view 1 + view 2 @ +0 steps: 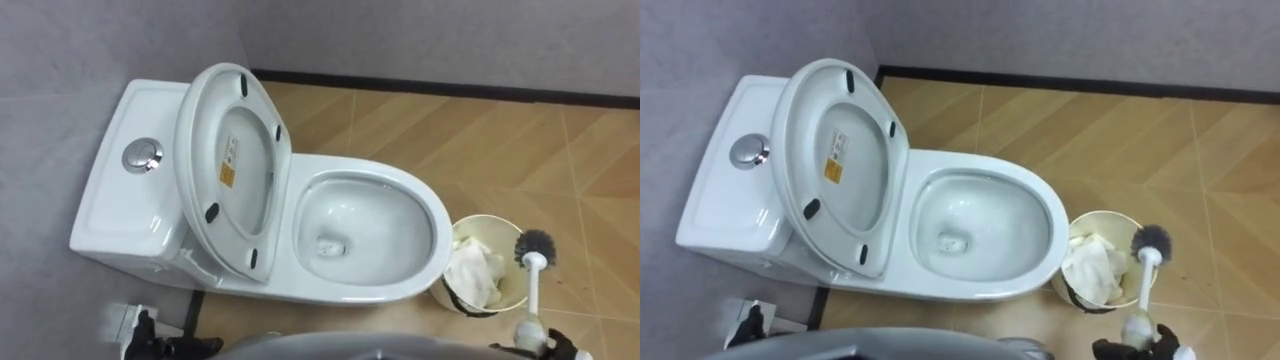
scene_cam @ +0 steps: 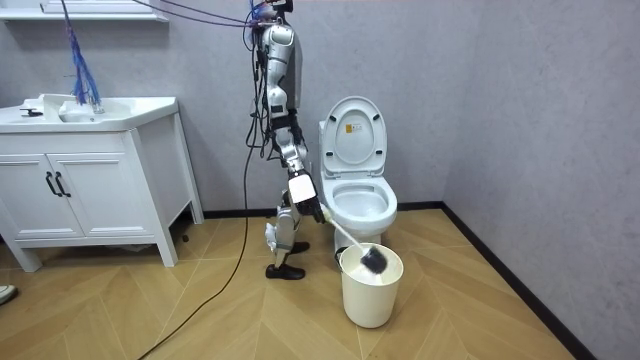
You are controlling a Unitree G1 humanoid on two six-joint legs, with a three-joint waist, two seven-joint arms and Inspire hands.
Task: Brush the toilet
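Brush (image 1: 533,285): white handle, dark bristle head, held head-down at the far end. The head sits over the right rim of the bin (image 1: 487,219), clear of the toilet (image 1: 350,290).

Right hand (image 1: 556,347): at the lower right edge of the eye view, closed round the near end of the brush handle. In the room view the arm hangs down and forward, and the handle slopes from the hand down to the bin.

Bin: cream, round, standing on the floor just beside the front of the toilet. It holds crumpled white paper (image 1: 475,268).

Toilet: white, raised lid (image 1: 248,135) and seat leaning back against the tank (image 1: 110,200), bowl open. A chrome flush button (image 1: 142,155) is set in the tank top.

Labels: one sticker (image 1: 228,162) on the underside of the lid, white above and yellow below (print too small to read).

Room: wood floor (image 1: 450,140) laid in angled planks, grey wall (image 1: 100,40), dark skirting (image 1: 450,90) along its foot. A white cabinet (image 2: 90,190) with a basin top stands at the room view's left.

Robot stands just beside the toilet, on its room-view left, between it and the cabinet.

Left hand (image 1: 150,338): low at the lower left edge of the eye view, near the tank's base. Its state cannot be told.
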